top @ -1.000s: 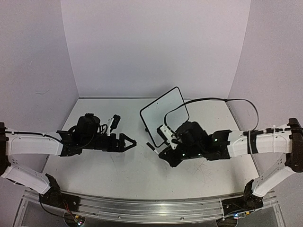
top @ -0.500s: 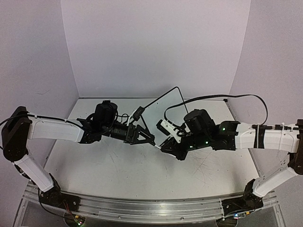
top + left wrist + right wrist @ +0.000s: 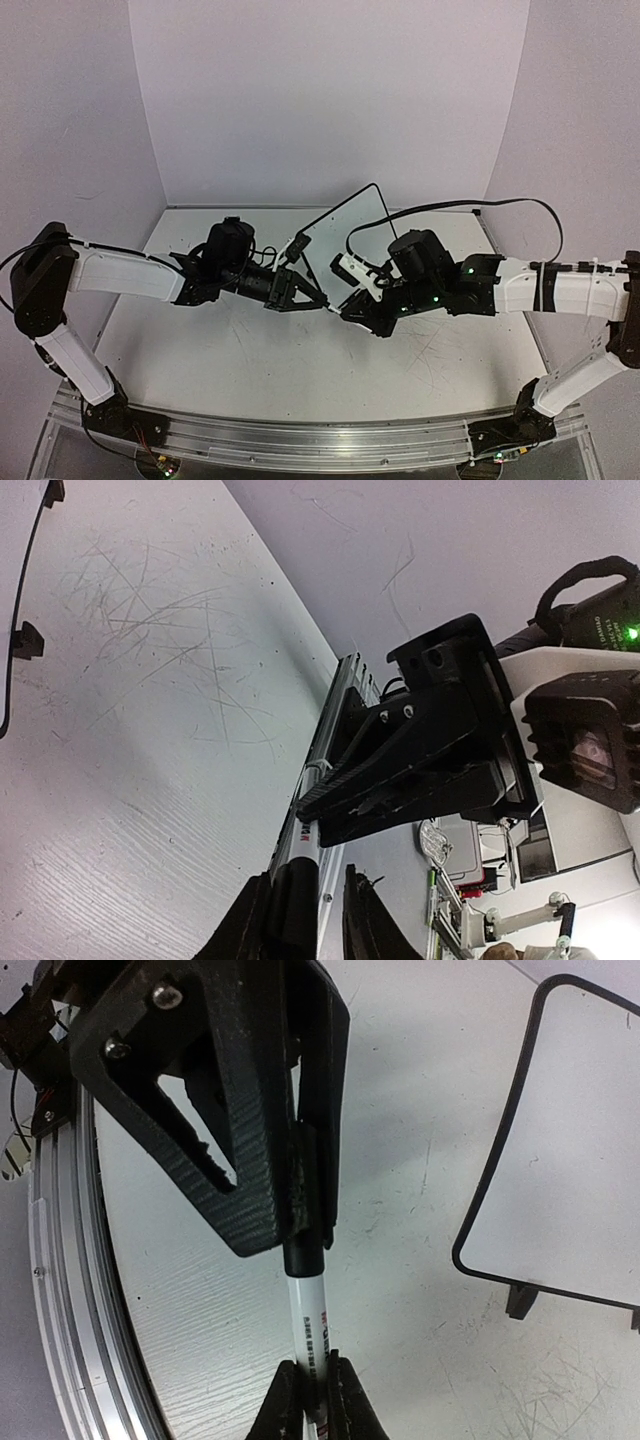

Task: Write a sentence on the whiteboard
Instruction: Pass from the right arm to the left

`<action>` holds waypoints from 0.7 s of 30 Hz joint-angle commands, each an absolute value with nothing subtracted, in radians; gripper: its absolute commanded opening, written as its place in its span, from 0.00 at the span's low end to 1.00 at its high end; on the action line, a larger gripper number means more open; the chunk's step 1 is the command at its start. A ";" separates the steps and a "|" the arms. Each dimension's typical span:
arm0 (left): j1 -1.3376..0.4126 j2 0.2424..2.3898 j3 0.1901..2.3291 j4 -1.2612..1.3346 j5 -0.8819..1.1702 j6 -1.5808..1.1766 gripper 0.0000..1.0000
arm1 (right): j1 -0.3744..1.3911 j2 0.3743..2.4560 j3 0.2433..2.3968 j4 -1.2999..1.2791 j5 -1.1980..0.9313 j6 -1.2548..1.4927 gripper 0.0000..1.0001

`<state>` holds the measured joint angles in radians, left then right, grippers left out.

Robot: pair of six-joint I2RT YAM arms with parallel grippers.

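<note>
The whiteboard (image 3: 350, 232) leans tilted at the back centre; no sentence shows on its white face (image 3: 572, 1150). My right gripper (image 3: 347, 310) (image 3: 318, 1392) is shut on the white barrel of a marker (image 3: 311, 1322), held off the table and pointing left. The marker's black cap (image 3: 304, 1256) (image 3: 296, 912) sits between the fingers of my left gripper (image 3: 318, 299) (image 3: 316, 920). In the left wrist view the cap rests against one finger, with a slim gap to the other. The jaws stand narrowly open around it.
The scratched white tabletop (image 3: 250, 360) lies below both arms. A black cable (image 3: 450, 210) loops over the back right. The metal rail (image 3: 300, 445) runs along the near edge. The whiteboard's black feet (image 3: 520, 1300) stand close to the grippers.
My left arm swung right from the table's left side to the marker, and its jaws narrowed around the cap. The right gripper lifted slightly with the marker, then stayed still.
</note>
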<state>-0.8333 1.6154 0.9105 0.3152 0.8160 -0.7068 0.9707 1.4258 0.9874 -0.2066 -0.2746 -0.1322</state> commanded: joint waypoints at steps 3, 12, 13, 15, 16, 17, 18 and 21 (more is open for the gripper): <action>-0.838 1.649 0.953 0.345 0.824 -0.703 0.27 | 0.966 1.420 1.017 -0.202 -0.281 -0.140 0.00; -0.838 1.636 0.937 0.345 0.786 -0.695 0.13 | 0.965 1.415 0.999 -0.200 -0.281 -0.125 0.00; -0.838 1.636 0.938 0.345 0.788 -0.695 0.14 | 0.965 1.413 0.997 -0.199 -0.282 -0.124 0.00; -0.838 1.636 0.940 0.345 0.793 -0.695 0.14 | 0.966 1.413 0.994 -0.199 -0.280 -0.122 0.00; -0.838 1.636 0.941 0.344 0.795 -0.698 0.13 | 0.966 1.412 0.993 -0.199 -0.279 -0.120 0.00; -0.838 1.636 0.943 0.345 0.798 -0.699 0.11 | 0.965 1.411 0.992 -0.199 -0.277 -0.117 0.00; -0.837 1.634 0.946 0.345 0.800 -0.698 0.10 | 0.965 1.409 0.991 -0.197 -0.275 -0.114 0.00; -0.837 1.636 0.947 0.345 0.799 -0.698 0.09 | 0.965 1.410 0.987 -0.191 -0.264 -0.107 0.00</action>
<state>-0.8398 1.6459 0.9123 0.3335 0.8131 -0.7083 0.9691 1.4258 0.9858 -0.2145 -0.2742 -0.1286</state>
